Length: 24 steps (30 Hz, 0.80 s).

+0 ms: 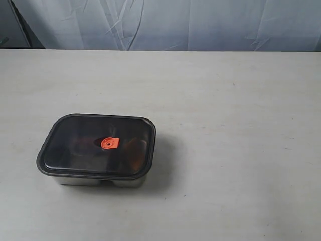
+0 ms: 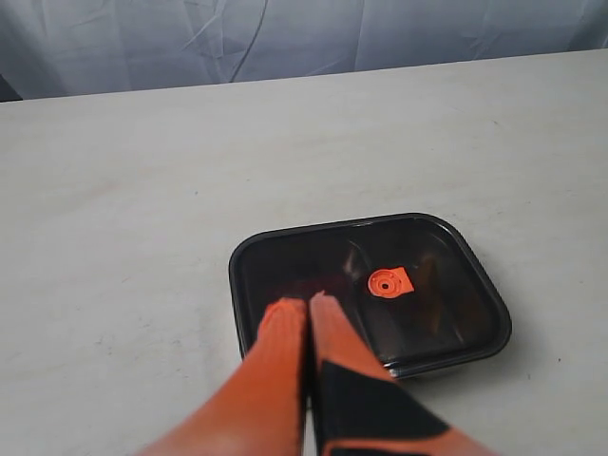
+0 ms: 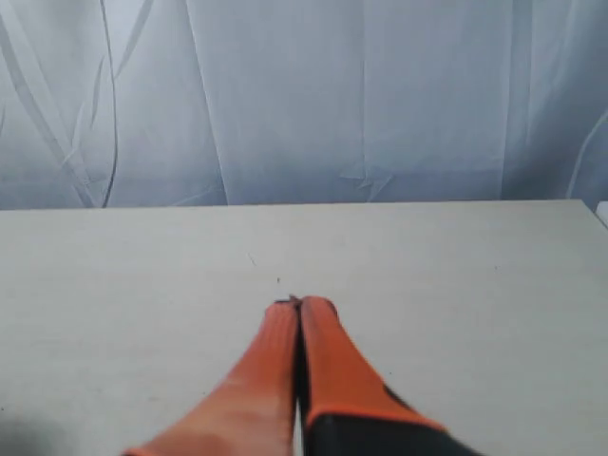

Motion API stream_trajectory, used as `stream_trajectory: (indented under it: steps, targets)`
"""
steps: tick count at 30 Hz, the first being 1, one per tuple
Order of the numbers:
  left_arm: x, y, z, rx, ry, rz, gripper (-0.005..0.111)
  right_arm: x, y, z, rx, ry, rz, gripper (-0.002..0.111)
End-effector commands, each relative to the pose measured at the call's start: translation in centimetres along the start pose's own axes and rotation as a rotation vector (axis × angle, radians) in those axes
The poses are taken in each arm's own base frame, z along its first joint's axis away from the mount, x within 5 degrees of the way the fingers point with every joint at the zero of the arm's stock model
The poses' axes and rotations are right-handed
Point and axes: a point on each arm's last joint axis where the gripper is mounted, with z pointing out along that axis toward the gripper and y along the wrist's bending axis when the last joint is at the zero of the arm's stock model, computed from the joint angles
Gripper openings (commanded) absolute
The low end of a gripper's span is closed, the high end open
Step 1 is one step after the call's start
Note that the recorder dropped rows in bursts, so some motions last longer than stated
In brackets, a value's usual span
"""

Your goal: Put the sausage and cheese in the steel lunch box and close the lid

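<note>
Sitting left of centre on the pale bench (image 1: 241,125), the steel lunch box (image 1: 100,181) is closed, with the lid (image 1: 80,140) seated flat and square on its rim. The lid is dark, tinted and rectangular with rounded corners, and it carries a small orange-red valve (image 1: 109,143) at its middle. Below the lid's front edge a band of shiny steel wall shows, catching the light. Dim brownish shapes show through the tint, too murky to name.

Only the exterior view shows that steel side; the box's shadow falls to its right on the bench. A pale draped curtain (image 1: 200,25) hangs behind the far edge.

Only the left wrist view shows the left end effector (image 2: 310,302). Its two orange fingers (image 2: 280,342) are pressed together and hold nothing. Their tips line up with one short edge of the lid (image 2: 446,285), but they do not touch it. From this steeper angle the lid's raised border and the valve (image 2: 389,282) read clearly, while the steel underneath is almost hidden.

The right wrist view shows the right end effector (image 3: 297,304), likewise clenched and empty, over bare bench facing the curtain. The box is out of that view.
</note>
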Motion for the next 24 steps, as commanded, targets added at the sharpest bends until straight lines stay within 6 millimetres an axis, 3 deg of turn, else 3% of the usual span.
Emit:
stream_trajectory:
  steps: [1,10,24]
  targets:
    - [0.1,0.1,-0.1,-0.007,-0.011,0.002,0.000,2.7,-0.2,0.1,0.003,0.001,-0.007,-0.001]
    - [0.1,0.1,-0.1,-0.007,-0.011,0.002,0.000,8.3,-0.5,0.0,-0.008,-0.048,-0.006,-0.001]
    - [0.1,0.1,-0.1,-0.007,-0.011,0.002,0.000,11.7,-0.7,0.7,0.034,0.000,-0.039,-0.001]
